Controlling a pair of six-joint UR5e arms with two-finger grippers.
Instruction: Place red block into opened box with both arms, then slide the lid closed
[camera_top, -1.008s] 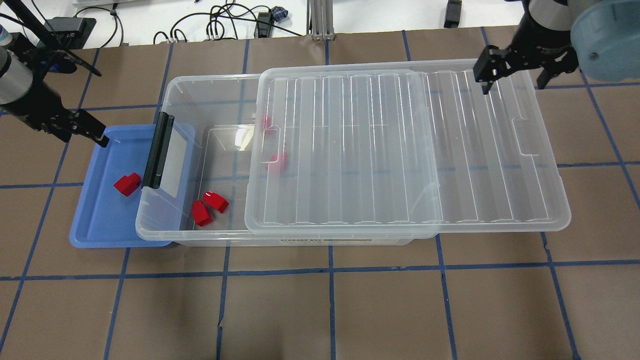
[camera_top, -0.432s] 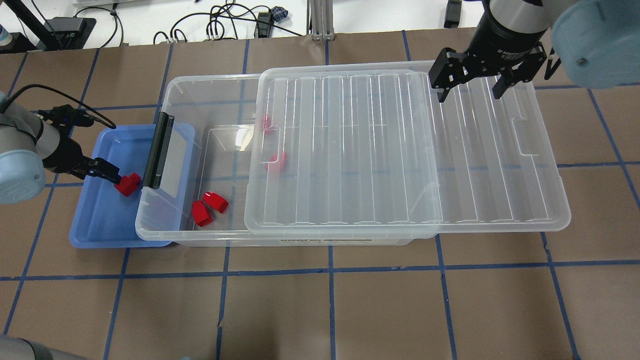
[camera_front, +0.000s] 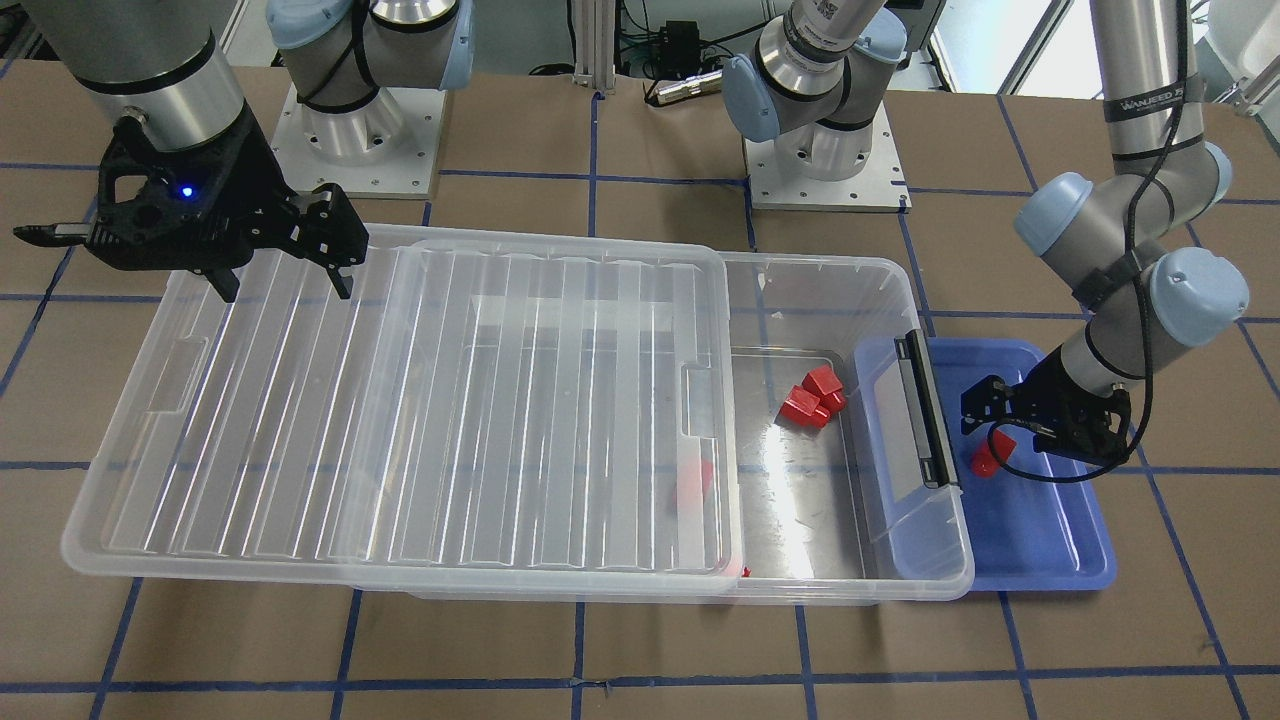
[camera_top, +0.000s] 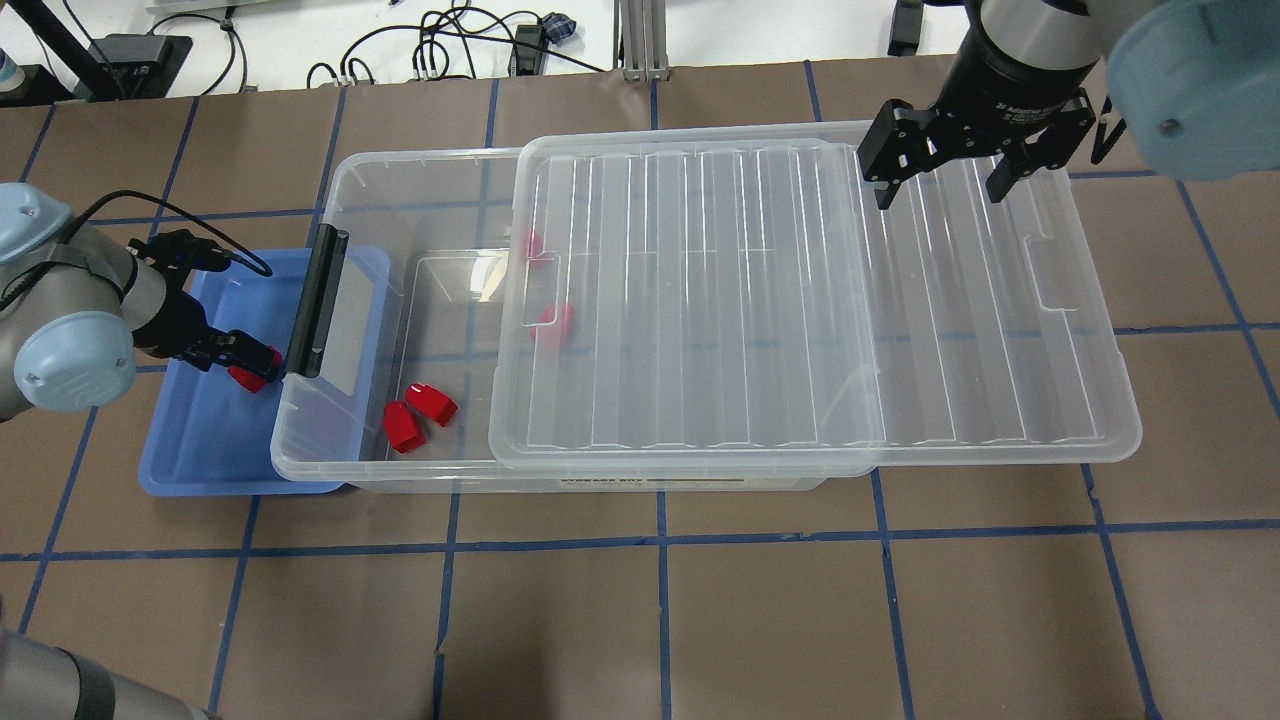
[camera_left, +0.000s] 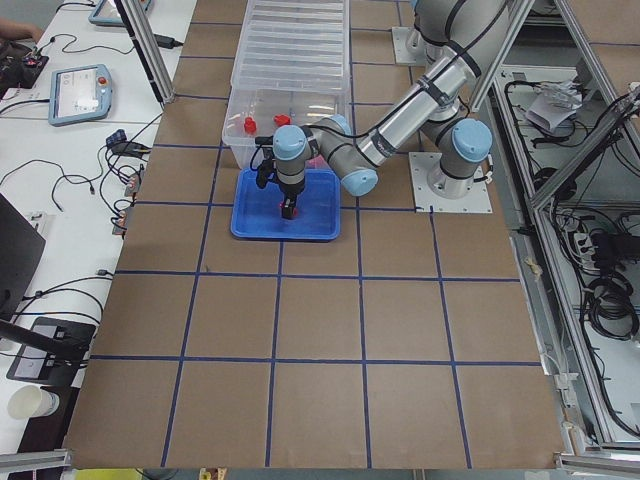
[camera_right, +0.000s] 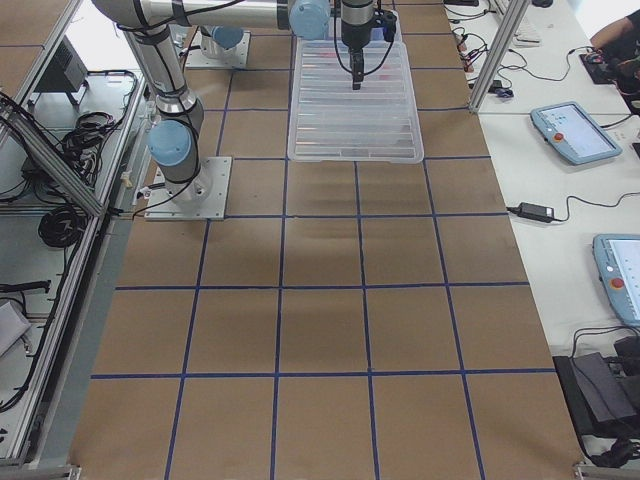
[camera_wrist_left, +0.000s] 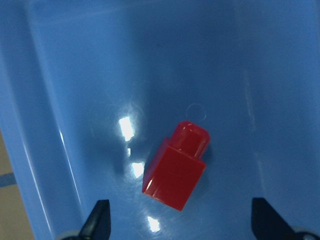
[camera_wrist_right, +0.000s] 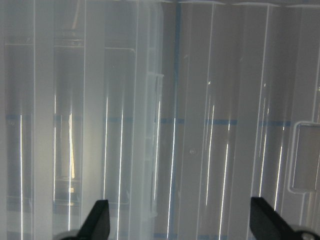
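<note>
The small red block (camera_wrist_left: 176, 167) lies on its side in the blue tray (camera_top: 200, 450), also seen as the red block (camera_top: 252, 379) (camera_front: 984, 462). My left gripper (camera_wrist_left: 182, 222) (camera_top: 243, 360) (camera_front: 992, 428) hangs open right over it. The clear box (camera_top: 420, 157) (camera_front: 850, 262) stands open at its left end. The ribbed lid (camera_top: 800, 300) (camera_front: 400, 400) rests slid toward my right, overhanging the box. My right gripper (camera_top: 940, 190) (camera_front: 285, 285) (camera_wrist_right: 180, 220) is open just above the lid's far right part, holding nothing.
Inside the box lie a red two-block cluster (camera_top: 415, 415) (camera_front: 812, 395) and two more red pieces (camera_top: 555, 320) under the lid's edge. A black handle bar (camera_top: 318, 300) at the box's short end overlaps the blue tray. Cables lie beyond the table's far edge.
My left gripper came down over the blue tray and now hangs above the red block. My right gripper moved left over the lid. Block, box and lid have not moved.
</note>
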